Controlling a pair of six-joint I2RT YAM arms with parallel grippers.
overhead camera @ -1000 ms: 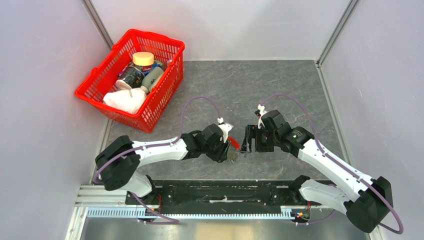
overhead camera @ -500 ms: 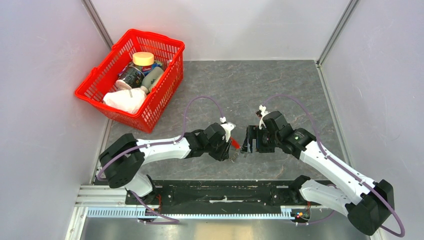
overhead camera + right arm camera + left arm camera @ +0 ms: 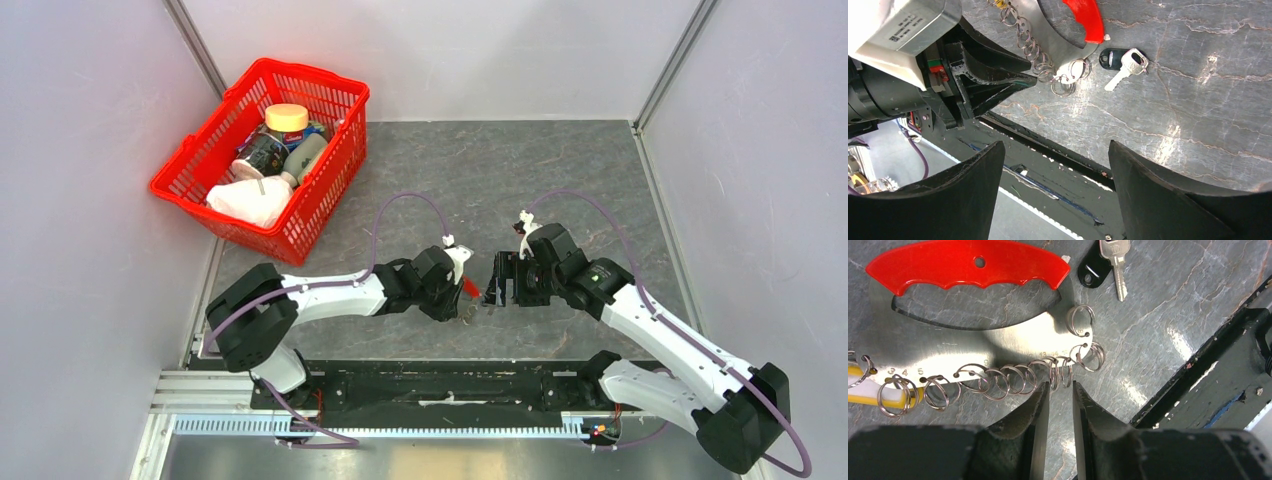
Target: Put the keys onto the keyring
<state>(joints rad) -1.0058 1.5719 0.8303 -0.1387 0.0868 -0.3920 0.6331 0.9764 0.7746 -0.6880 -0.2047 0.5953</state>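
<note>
The keyring is a flat metal plate with a red grip and several wire rings along its curved edge. It also shows in the right wrist view and as a red spot in the top view. One silvery key with a black tag lies beyond the plate, and appears in the right wrist view. My left gripper is nearly closed, its tips pinching two upright rings. My right gripper is wide open and empty, facing the left one.
A red plastic basket with jars and a white cloth stands at the far left. The black mounting rail runs along the table's near edge, right below both grippers. Grey walls close in both sides.
My left arm has edged a little to the right, bringing its gripper closer to the right one. The right gripper has barely moved.
</note>
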